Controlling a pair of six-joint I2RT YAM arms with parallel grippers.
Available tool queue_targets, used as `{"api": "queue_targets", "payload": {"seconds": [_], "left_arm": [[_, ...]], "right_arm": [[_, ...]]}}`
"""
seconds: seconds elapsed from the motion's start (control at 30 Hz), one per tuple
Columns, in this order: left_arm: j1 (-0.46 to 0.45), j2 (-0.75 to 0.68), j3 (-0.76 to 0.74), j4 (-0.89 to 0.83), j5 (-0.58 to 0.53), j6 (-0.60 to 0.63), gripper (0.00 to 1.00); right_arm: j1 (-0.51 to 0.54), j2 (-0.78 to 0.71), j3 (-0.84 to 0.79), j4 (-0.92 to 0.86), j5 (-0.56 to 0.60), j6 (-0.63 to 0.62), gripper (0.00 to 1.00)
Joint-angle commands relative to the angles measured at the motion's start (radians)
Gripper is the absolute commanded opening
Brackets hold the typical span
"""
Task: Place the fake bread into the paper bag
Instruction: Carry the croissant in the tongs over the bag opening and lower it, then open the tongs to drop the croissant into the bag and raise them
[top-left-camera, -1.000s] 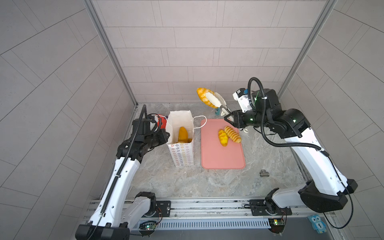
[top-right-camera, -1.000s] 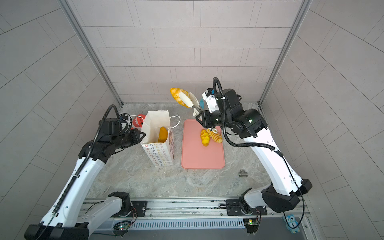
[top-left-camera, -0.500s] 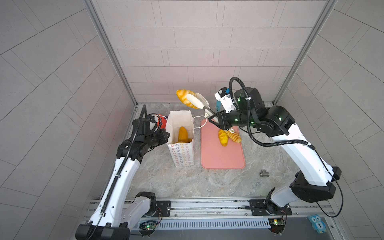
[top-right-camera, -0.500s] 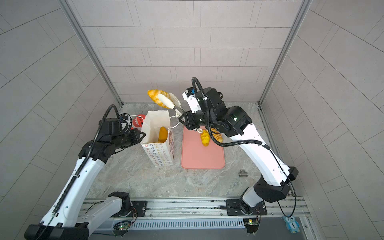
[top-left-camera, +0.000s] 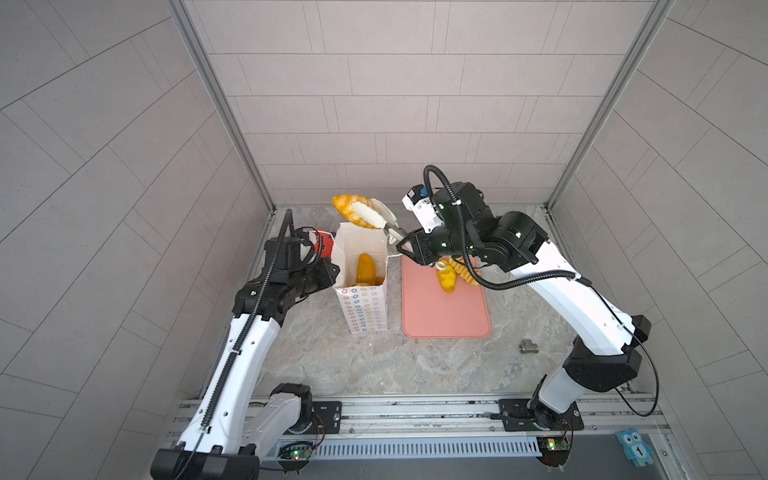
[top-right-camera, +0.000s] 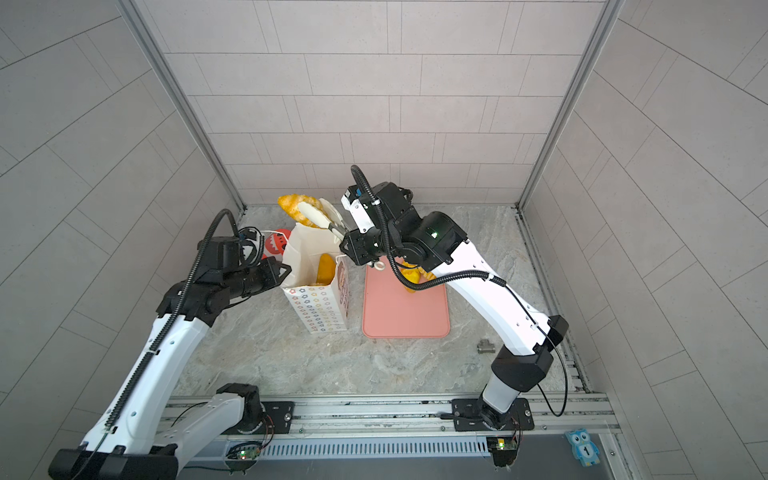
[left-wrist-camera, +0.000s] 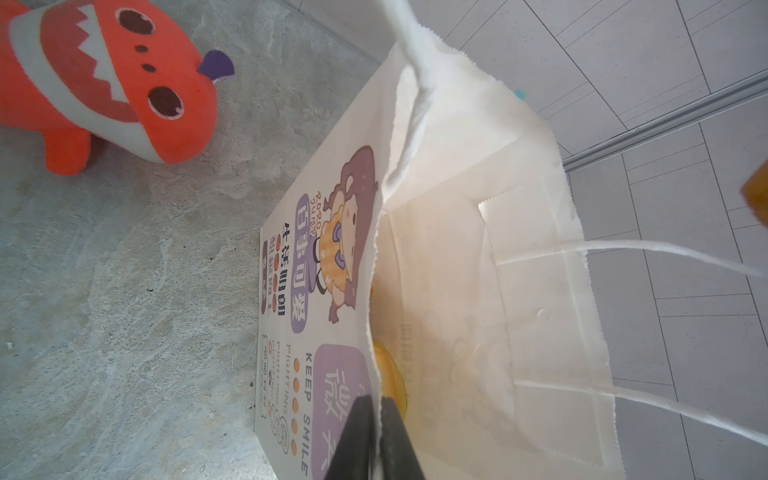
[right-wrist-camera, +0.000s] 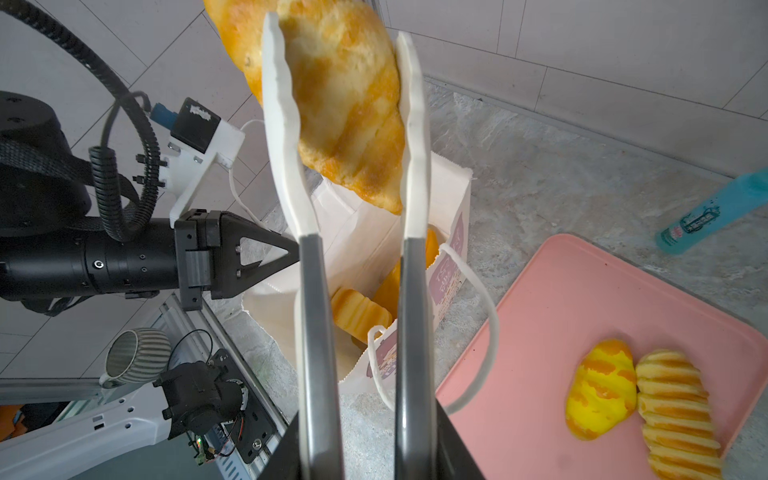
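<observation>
The right gripper (right-wrist-camera: 365, 440) is closed on the handles of a pair of tongs (right-wrist-camera: 286, 166). The white tips of the tongs clamp a loaf (right-wrist-camera: 345, 104) of fake bread in the air, and in both top views it hangs over the far edge of the paper bag (top-left-camera: 365, 307). The left gripper (left-wrist-camera: 376, 436) is pinched shut on the bag's rim, holding the mouth open. To drop it well, the right arm should probably bring the loaf over the middle of the opening, tip it end-down so its length fits, stay clear of the cord handles (right-wrist-camera: 490, 316), and lower it before easing the tongs apart. The left arm should hold firm so the light bag does not tip. The loaf is glossy and golden, with crusty ridges and tapered ends. Other yellow pieces (top-left-camera: 365, 266) lie inside the bag, and two rolls (right-wrist-camera: 602, 395) wait on the pink tray (top-left-camera: 444, 316) just beside it on the bench (top-left-camera: 374, 365).
</observation>
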Motion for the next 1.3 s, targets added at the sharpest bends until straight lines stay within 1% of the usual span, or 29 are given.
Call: {"api": "queue_targets", "payload": {"seconds": [0.0,0.37,0.53,0.77,0.97,1.27], "left_arm": [[0.003,-0.013,0.018,-0.003,-0.004,0.006,0.11],[0.003,-0.012,0.016,0.0,-0.003,0.006,0.11],[0.003,-0.013,0.015,-0.001,-0.001,0.007,0.11],[0.003,-0.013,0.015,-0.001,-0.003,0.007,0.11],[0.003,-0.012,0.017,-0.002,-0.003,0.006,0.11],[0.002,-0.011,0.017,0.0,-0.003,0.006,0.11]], "right_arm": [[0.005,-0.009,-0.013,0.062,0.02,0.005,0.37],[0.007,-0.039,-0.151,0.119,0.023,0.036,0.37],[0.007,-0.046,-0.187,0.132,0.018,0.041,0.36],[0.008,-0.051,-0.207,0.131,0.021,0.041,0.38],[0.009,-0.063,-0.208,0.131,0.027,0.043,0.44],[0.008,-0.071,-0.183,0.118,0.031,0.039,0.47]]}}
